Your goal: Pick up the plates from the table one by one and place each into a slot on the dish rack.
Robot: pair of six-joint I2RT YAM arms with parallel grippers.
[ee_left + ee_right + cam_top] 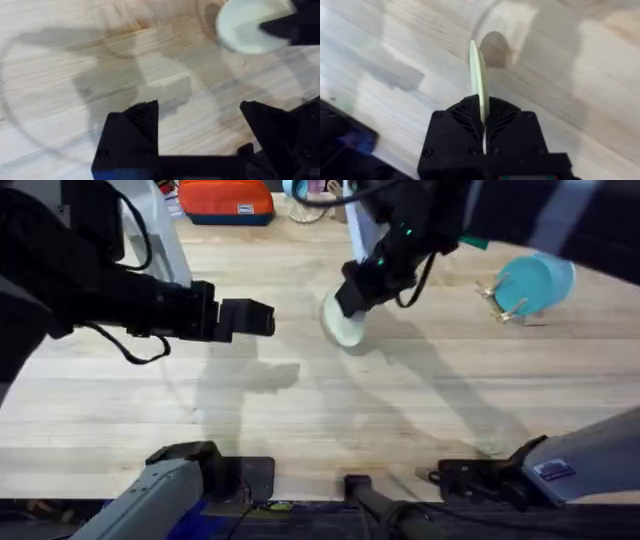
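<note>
My right gripper (352, 292) is shut on the rim of a pale cream-yellow plate (345, 326) and holds it tilted just above the table (330, 420), near the middle back. In the right wrist view that plate (477, 70) stands edge-on between the fingers (455, 125). My left gripper (262, 318) hovers open and empty to the left of the plate; from its own camera the fingers (132, 132) are spread wide, with the plate (240, 30) farther off. At the back right, the dish rack (503, 308) holds a teal plate (525, 285) and a light blue plate (560, 272).
An orange-red pouch (226, 200) lies at the table's back edge. Bare wood stretches between the held plate and the rack, and across the whole front of the table.
</note>
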